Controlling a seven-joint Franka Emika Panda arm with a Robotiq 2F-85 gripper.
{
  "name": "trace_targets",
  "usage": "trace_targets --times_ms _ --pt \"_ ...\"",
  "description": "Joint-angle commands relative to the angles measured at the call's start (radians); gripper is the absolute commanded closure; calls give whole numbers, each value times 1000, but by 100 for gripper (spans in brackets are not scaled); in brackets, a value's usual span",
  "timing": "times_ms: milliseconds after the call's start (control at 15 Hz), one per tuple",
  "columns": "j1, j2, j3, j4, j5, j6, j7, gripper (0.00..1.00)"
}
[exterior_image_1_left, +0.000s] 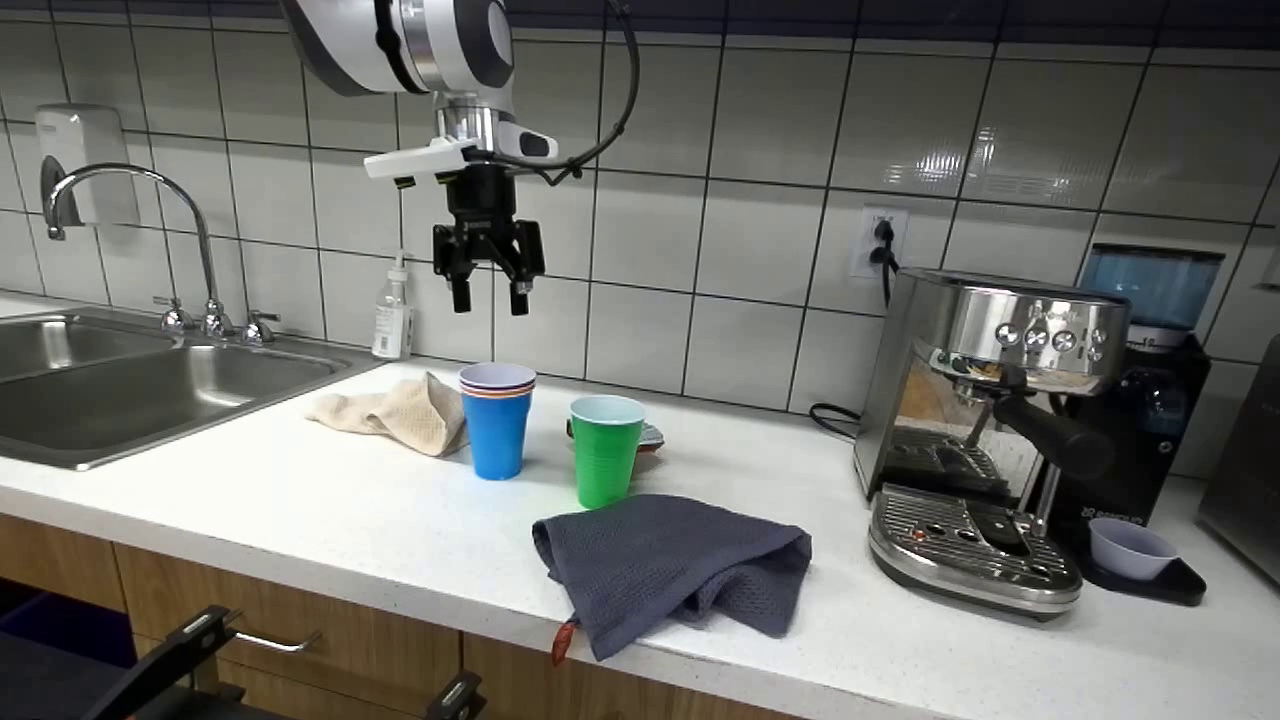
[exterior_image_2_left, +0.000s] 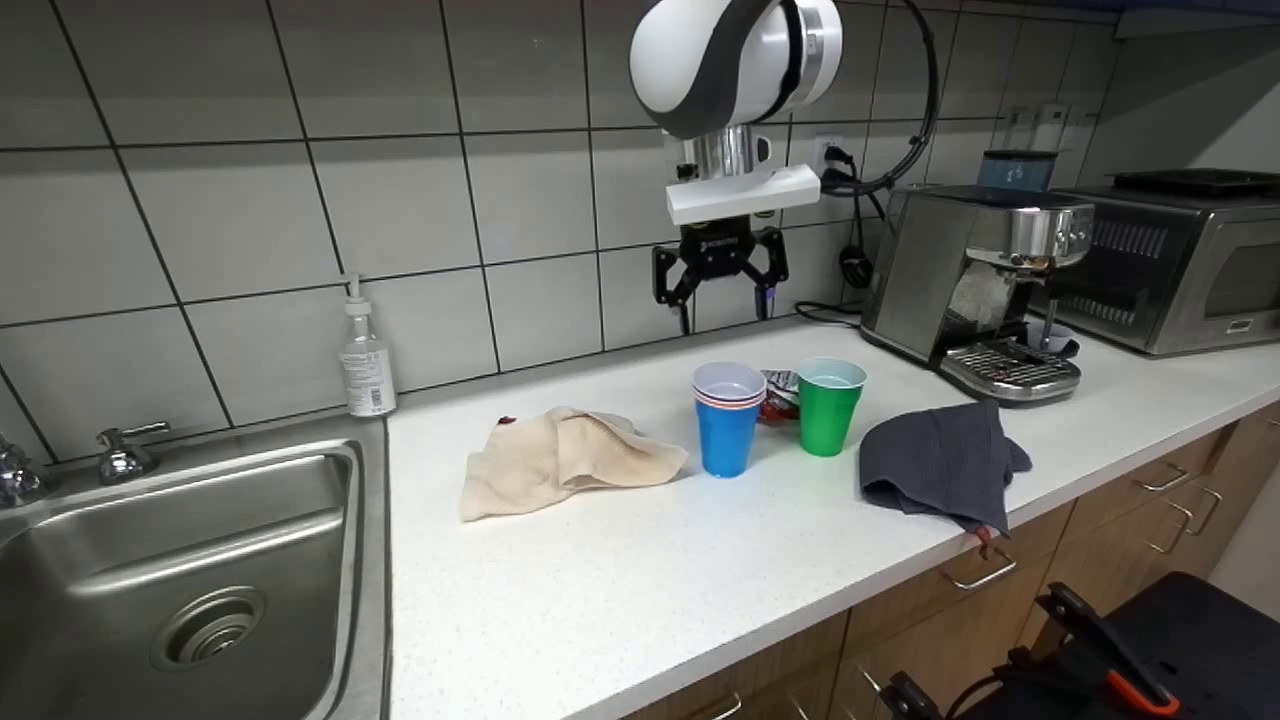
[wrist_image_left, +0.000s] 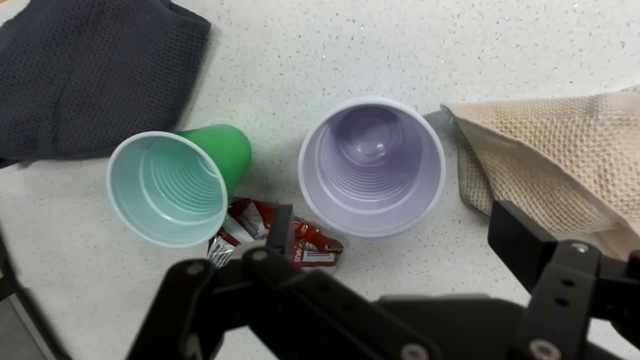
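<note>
My gripper is open and empty, pointing down well above the counter; it also shows in an exterior view and the wrist view. Below it stands an upright blue cup stack with a pale purple inside, several rims showing. A green cup with a pale inside stands upright beside it. A red and silver wrapper lies behind the cups, partly hidden by a finger in the wrist view. A beige cloth lies on the sink side of the stack, a dark grey cloth beside the green cup.
A steel sink with a faucet and a soap bottle is at one end. A coffee machine, a grinder with a small cup, and a microwave are at the other. A tiled wall stands behind.
</note>
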Motion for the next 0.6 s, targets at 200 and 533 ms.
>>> trace_targets --times_ms 200,533 --pt "-31 -95 -25 -78 6 -8 -58 0" --pt "-58 -145 -44 -128 -7 -8 -107 0"
